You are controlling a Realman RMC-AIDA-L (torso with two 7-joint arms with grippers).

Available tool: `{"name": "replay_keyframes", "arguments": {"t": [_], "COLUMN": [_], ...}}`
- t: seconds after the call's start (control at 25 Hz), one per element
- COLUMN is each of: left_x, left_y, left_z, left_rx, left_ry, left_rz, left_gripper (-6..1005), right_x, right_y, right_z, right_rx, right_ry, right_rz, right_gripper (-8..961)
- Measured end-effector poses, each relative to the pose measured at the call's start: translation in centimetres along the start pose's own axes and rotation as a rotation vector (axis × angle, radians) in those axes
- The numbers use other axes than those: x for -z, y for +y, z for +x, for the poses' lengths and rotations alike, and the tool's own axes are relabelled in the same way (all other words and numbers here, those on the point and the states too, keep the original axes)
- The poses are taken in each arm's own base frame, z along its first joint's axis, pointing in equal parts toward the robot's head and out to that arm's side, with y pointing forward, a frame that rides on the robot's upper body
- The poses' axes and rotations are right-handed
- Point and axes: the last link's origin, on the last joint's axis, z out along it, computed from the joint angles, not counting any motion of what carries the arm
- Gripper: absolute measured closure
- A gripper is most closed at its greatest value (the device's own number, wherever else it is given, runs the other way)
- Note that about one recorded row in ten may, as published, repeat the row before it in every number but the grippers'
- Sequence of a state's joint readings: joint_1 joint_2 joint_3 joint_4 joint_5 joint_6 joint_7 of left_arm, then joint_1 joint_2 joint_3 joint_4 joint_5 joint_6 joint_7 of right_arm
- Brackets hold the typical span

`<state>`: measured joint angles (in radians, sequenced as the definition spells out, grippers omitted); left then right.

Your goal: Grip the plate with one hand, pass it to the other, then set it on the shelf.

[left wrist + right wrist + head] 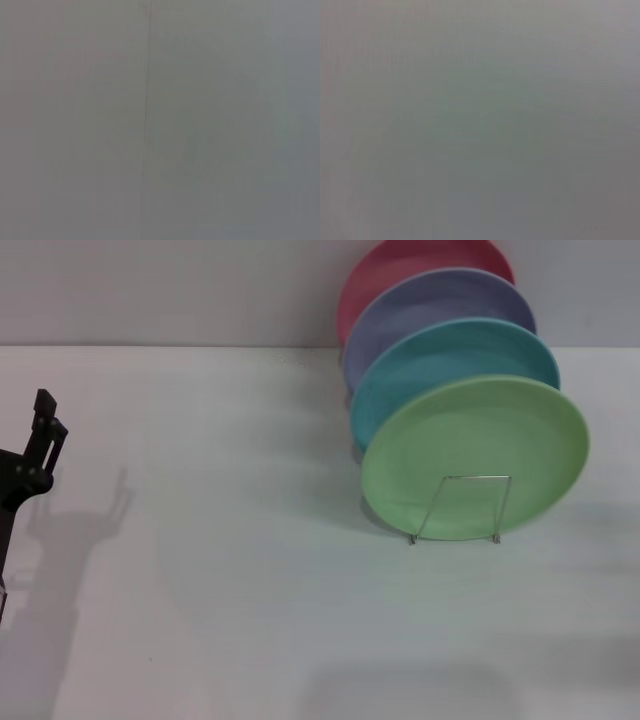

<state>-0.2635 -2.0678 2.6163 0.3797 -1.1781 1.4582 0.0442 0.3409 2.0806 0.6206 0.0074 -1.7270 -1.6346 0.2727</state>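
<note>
1. Nearest the robot, the desk (250, 620) is bare white, and the left end effector (45, 435) sits at its left edge, well to the left of the shelf, touching nothing. Its fingers are spread.
2. The right end effector is not seen in the head view, and both wrist views show only a blank grey surface.
3. The shelf (455, 508) stands on the desk to the right; only its front wire loop and two feet are visible.
4. The plate (475, 455) already leans in the shelf's front slot, tilted back, just behind that front loop.
5. Behind the plate, in the same row, come a turquoise plate (440, 355), a lavender plate (420, 305) and a pink plate (390, 265), each overlapping the next towards the wall.
6. Judged from this, the placing looks done and the task is at its end; nothing is being carried.
7. The next move probably calls only for the left arm to stay or draw well away from the shelf. Nothing lies between them, but a nudge to the thin wire shelf could tip the whole row.
</note>
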Motion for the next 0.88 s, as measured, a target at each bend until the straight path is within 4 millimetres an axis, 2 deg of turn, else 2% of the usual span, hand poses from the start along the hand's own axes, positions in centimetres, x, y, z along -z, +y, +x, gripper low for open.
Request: {"name": "replay_keyframes", "arguments": {"t": [0.4, 0.88], "left_x": [-1.7, -2.0], "left_y": [0.2, 0.0], "left_z": [0.0, 0.2], "left_rx": [-0.015, -0.016], "left_ry": [-0.002, 0.01], "left_rz": [-0.025, -0.011], "left_gripper": [189, 188], "right_x": [-0.5, -0.5], "right_y": [-0.1, 0.0], "right_z": [0.3, 0.2], "right_rx": [0.011, 0.014], "right_ry": [0.013, 0.008], "right_rz": [0.014, 0.013], "right_gripper": [230, 229]}}
